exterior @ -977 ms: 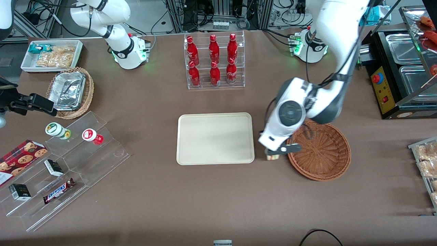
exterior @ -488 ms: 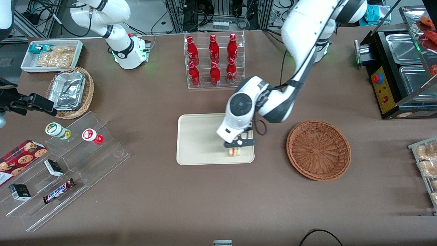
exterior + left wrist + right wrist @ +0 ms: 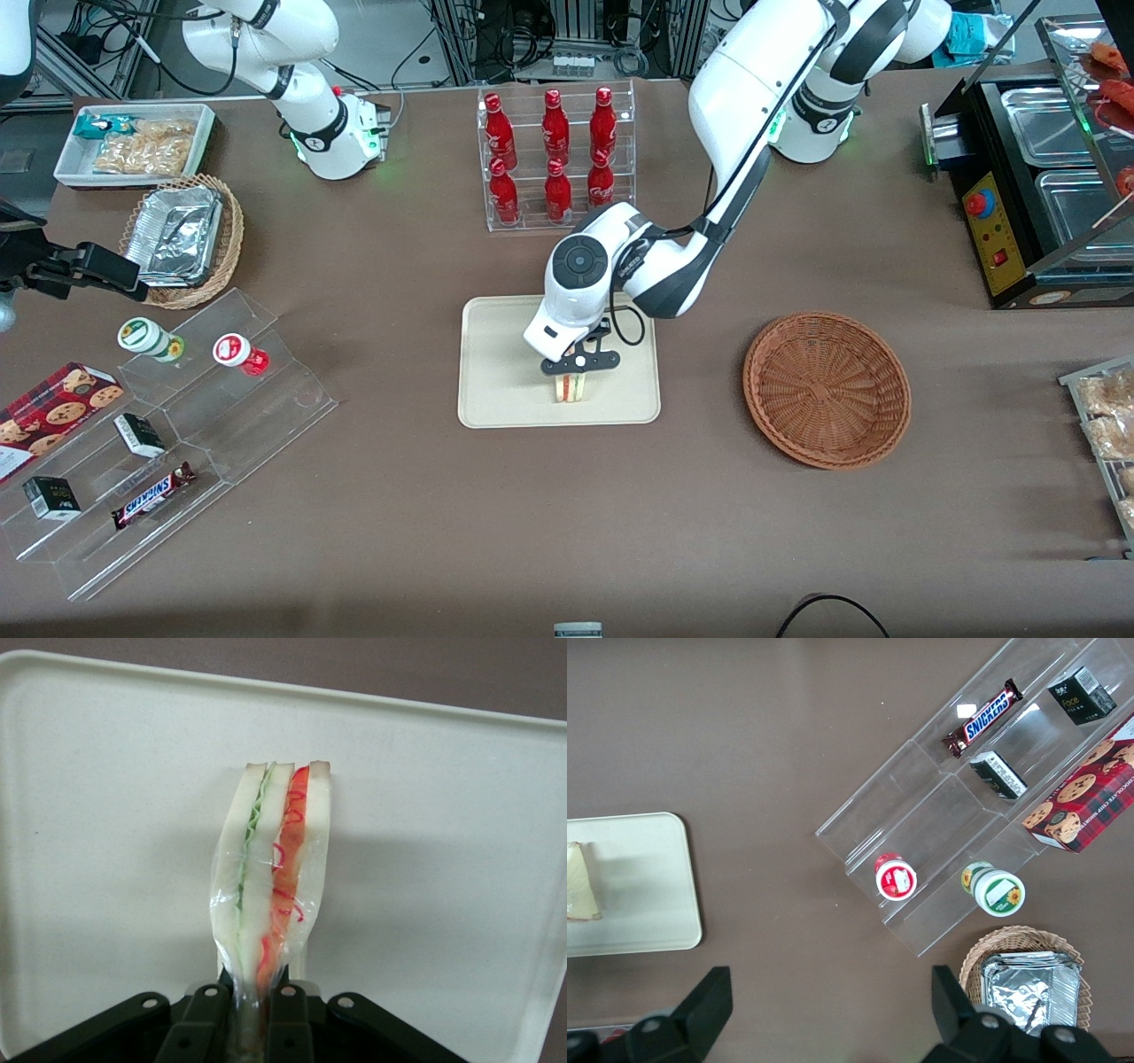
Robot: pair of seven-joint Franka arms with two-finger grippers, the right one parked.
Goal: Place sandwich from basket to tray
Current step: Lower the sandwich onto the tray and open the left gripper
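While the gripper (image 3: 580,365) pinched the wrapped sandwich (image 3: 571,387) by one narrow end, the wedge stood on edge over the tray (image 3: 496,372), its striped cut face turned toward the front camera and its long axis running out from the fingers (image 3: 205,1028). Farther off toward the working arm's end, the basket (image 3: 827,388) sat on the brown table (image 3: 567,532); farther back stood a rack of red bottles (image 3: 556,159).

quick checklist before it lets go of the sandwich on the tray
1. Gripper over the tray: ok.
2. Sandwich gripped, fingers pinching its wrapped end: ok.
3. Sandwich inside the tray rim, not overhanging: ok.
4. Sandwich resting on the tray surface: cannot tell.
5. Basket emptied: ok.
6. Landing spot free of other items: ok.
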